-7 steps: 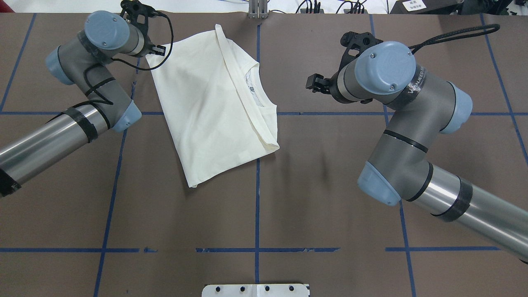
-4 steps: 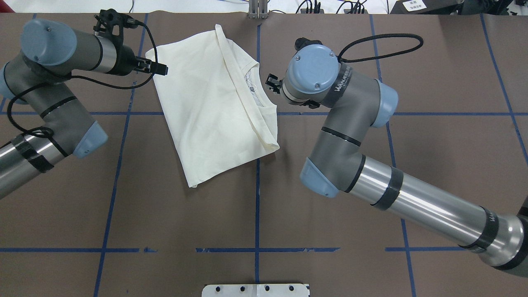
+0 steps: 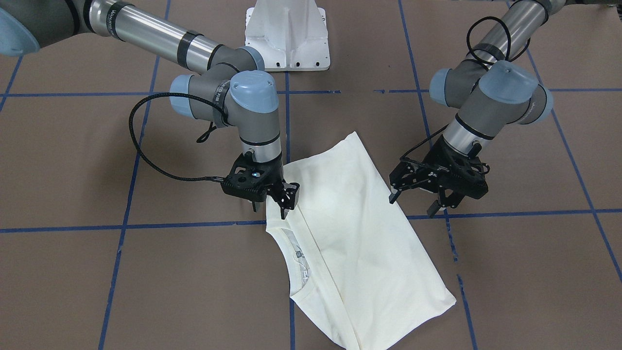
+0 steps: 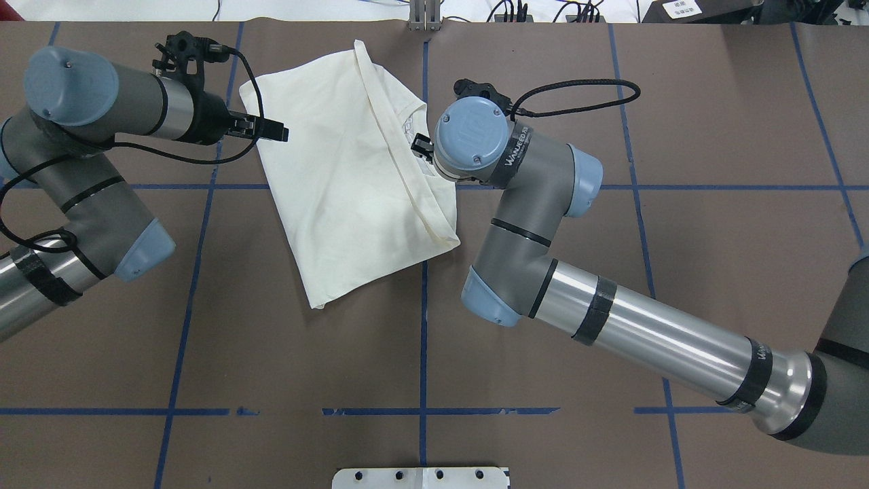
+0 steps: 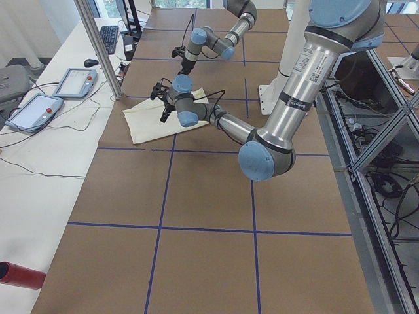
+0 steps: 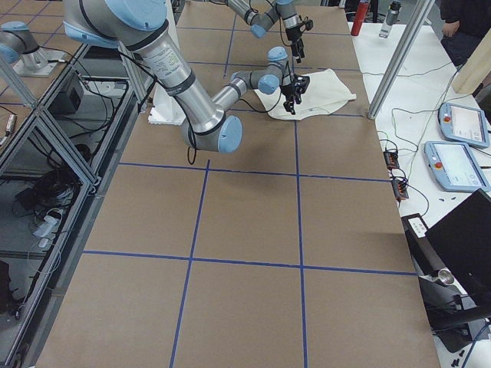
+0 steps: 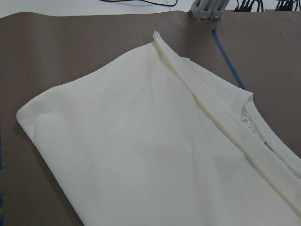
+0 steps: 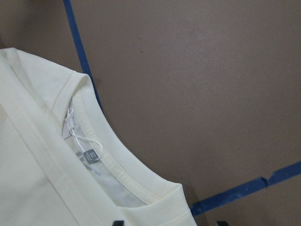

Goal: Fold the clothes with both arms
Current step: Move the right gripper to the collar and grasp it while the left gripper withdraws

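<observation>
right gripper [image 3: 268, 210], jaws apart and empty, hangs at the collar of the shirt [image 3: 359, 243]; left gripper [image 3: 410, 206], spread too, sits at the opposite edge, likely so both pinch together.

right pincer [image 3: 268, 206] moved to collar [image 3: 291, 253], left pincer [image 3: 411, 206] raised near T-shirt [image 3: 354, 233]

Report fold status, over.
Black left gripper open, black right gripper open near collar. Folded cream T-shirt flat, plain side up. No obstruction seen.
</observation>
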You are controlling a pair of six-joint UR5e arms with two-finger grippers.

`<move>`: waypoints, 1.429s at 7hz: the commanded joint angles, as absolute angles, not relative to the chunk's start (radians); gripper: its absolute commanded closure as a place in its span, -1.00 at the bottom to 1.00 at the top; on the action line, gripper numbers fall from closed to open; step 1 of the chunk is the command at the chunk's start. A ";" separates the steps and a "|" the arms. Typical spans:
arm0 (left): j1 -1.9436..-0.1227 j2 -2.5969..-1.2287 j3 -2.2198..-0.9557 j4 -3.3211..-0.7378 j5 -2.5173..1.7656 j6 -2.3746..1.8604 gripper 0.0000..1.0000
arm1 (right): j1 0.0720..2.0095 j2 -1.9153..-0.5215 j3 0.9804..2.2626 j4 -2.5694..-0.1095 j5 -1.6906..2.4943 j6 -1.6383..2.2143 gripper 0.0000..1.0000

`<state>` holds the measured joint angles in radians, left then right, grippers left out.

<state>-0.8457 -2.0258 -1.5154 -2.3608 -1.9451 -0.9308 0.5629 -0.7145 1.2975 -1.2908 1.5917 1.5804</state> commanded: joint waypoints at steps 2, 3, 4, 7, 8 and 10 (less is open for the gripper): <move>-0.839 -2.007 -1.519 -2.362 -1.944 -0.936 -1.00 | 0.525 -0.715 1.270 -1.295 1.572 1.571 -0.10; -0.839 -2.005 -1.522 -2.362 -1.944 -0.934 -1.00 | 0.525 -0.718 1.269 -1.296 1.568 1.566 -0.03; -0.839 -2.005 -1.522 -2.362 -1.942 -0.934 -1.00 | 0.517 -0.721 1.269 -1.295 1.548 1.560 -0.03; -0.839 -2.003 -1.520 -2.362 -1.942 -0.934 -1.00 | 0.508 -0.722 1.269 -1.322 1.545 1.519 0.10; -0.839 -2.003 -1.520 -2.362 -1.941 -0.934 -1.00 | 0.508 -0.724 1.269 -1.324 1.545 1.519 0.14; -0.839 -2.003 -1.519 -2.362 -1.940 -0.934 -1.00 | 0.506 -0.729 1.270 -1.333 1.545 1.517 0.20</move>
<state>-0.8391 -2.0034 -1.5197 -2.3623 -1.9407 -0.9342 0.5075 -0.7262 1.2687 -1.3253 1.5448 1.5186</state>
